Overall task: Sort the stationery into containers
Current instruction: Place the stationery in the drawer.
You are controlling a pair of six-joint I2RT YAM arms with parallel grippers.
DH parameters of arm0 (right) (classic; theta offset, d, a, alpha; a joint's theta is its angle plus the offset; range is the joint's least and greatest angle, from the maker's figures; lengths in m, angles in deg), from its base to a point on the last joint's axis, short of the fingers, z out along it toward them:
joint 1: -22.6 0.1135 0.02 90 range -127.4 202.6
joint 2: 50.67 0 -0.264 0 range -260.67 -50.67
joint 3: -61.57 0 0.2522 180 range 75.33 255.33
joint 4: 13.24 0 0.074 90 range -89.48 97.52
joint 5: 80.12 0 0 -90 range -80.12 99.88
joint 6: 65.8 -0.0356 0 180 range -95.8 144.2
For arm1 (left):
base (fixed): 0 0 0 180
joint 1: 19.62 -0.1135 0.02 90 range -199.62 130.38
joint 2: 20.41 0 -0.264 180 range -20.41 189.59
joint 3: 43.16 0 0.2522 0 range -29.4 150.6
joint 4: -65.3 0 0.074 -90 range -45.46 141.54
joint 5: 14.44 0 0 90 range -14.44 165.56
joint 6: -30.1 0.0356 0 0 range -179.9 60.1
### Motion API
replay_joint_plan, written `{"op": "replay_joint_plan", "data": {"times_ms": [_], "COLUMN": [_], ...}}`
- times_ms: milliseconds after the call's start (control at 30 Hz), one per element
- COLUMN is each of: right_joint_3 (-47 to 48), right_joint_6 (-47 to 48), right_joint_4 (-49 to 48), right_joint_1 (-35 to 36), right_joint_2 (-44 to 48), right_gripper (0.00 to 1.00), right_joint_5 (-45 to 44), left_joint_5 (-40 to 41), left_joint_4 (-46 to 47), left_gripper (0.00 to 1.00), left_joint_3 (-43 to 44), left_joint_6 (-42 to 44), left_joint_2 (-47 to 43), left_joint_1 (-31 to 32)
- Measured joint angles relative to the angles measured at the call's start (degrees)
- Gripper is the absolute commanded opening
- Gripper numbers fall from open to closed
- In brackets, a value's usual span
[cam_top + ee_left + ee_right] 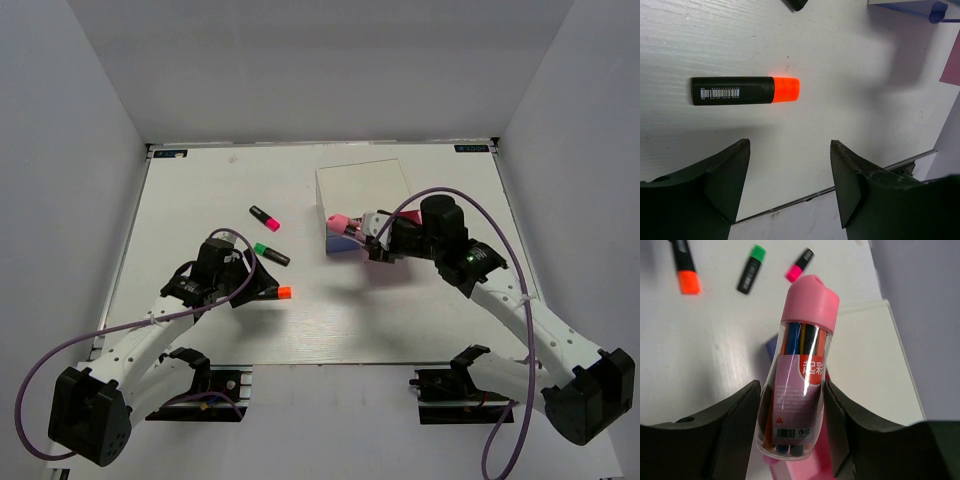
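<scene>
The right gripper is clamped on a clear pen tube with a pink cap. Its two fingers press the sides of the tube near the lower end, and the cap points away from the wrist. Inside the tube we see several coloured pens, and a pink label covers the lower half. In the top view the tube is held at the front of the white-topped box, with the pink cap just above the blue-purple front. We cannot tell whether the tube touches the box.

The left gripper holds nothing, and its jaws stand wide apart. Just ahead of its fingertips the orange-capped highlighter lies flat on the white table, crosswise to the fingers and not touching them. In the left wrist view its cap points to the right.

Farther from the arms the green-capped highlighter lies flat on the table, and beyond it lies the pink-capped highlighter. The three highlighters are apart from each other, all to the left of the box.

A blue round knob of the box shows in the top right corner of the left wrist view.
</scene>
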Motion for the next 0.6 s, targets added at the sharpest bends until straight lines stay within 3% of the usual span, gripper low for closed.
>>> {"op": "replay_joint_plan", "data": {"times_ms": [300,600], "right_joint_3": [0.0,0.31], "right_joint_6": [6.16,18.36], "right_joint_4": [-0.17,3.1], "right_joint_1": [-7.15,-14.16], "right_joint_2": [-0.57,-3.37], "right_gripper": [0.04,0.08], "right_joint_5": [-6.75,-3.43], "left_joint_5": [-0.13,-0.15], "left_joint_4": [0.87,1.22], "left_gripper": [0.75,0.75], "left_joint_3": [0.0,0.0], "left_joint_6": [0.0,0.0], "left_joint_2": [0.0,-0.11], "left_joint_1": [0.0,0.0]}}
